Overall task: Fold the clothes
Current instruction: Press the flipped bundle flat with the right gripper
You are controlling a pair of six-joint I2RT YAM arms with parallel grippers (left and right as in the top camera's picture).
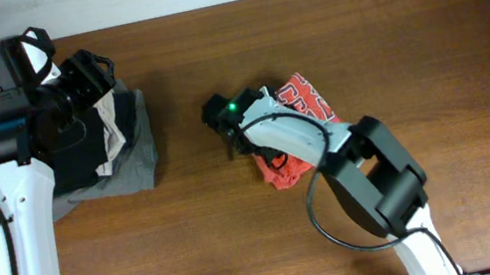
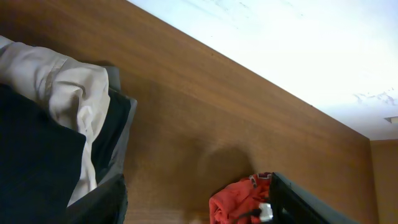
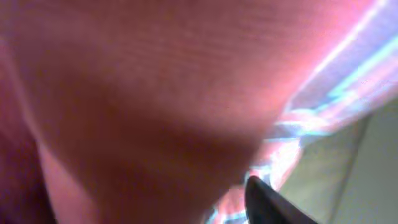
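A red-orange cotton T-shirt with white block lettering [image 1: 305, 102] lies bunched in a loose heap near the middle of the dark brown wooden table [image 1: 427, 24], well apart from the stack of folded garments on the table's left side. Part of the lettering faces up at the heap's far edge; the rest is crumpled and partly hidden beneath the right arm, which reaches across it from the near side.

The right gripper [image 1: 219, 122] sits at the left edge of the T-shirt, low against the cloth. From the right wrist the view is almost all blurred red fabric pressed close to the lens, with one dark fingertip [image 3: 267, 202] showing at the bottom (the other finger is out of sight). Whether its jaws are spread or closed on the cloth I cannot tell.

The left gripper [image 2: 199, 205] hovers over the stack, its jaws standing wide with nothing between them; past them its camera catches the T-shirt across bare wood. The stack holds a black folded garment [image 2: 31, 162], a beige folded garment [image 2: 68, 93] draped over it, and a grey folded garment [image 1: 133, 162] at the bottom, its edge sticking out toward the middle of the table.
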